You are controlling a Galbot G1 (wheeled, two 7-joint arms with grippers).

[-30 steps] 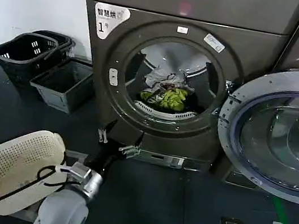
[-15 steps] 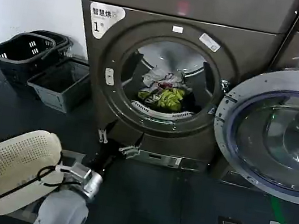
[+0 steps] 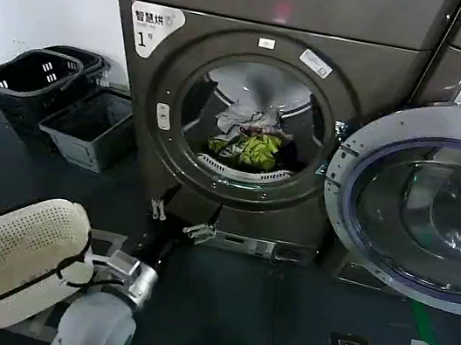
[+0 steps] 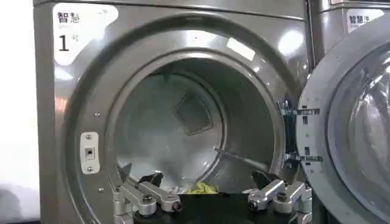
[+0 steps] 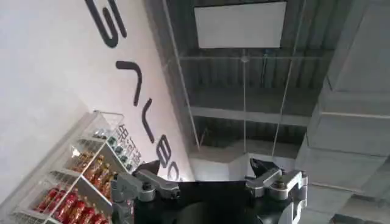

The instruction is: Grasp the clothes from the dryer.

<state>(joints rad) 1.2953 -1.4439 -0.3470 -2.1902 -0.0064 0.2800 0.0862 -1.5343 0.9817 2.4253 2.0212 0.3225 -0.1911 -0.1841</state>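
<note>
The clothes (image 3: pixel 248 145) lie in a small heap at the bottom of the drum, inside the dryer (image 3: pixel 249 114). A yellow-green piece is at the front of the heap, a light grey-white piece sits on top and behind it, and some dark and red fabric is between them. In the left wrist view only a bit of the yellow-green clothes (image 4: pixel 201 189) shows, low in the drum, between the two fingers of the gripper. The porthole of the dryer (image 4: pixel 183 109) is open and the round door (image 3: pixel 421 200) with glass stands swung to the right side.

The left gripper (image 3: pixel 183 216) is in front of the dryer, below the lower edge of the porthole and outside the drum, well apart from the clothes. Its fingers are spread and hold nothing. In its own wrist view the left gripper (image 4: pixel 210 198) points into the opening.

The right gripper (image 5: pixel 210 182) is turned up toward the ceiling, with fingers spread and nothing between them.

On the floor at the left stand dark baskets (image 3: pixel 57 99), and a cream perforated basket (image 3: pixel 9 255) is near the robot.
</note>
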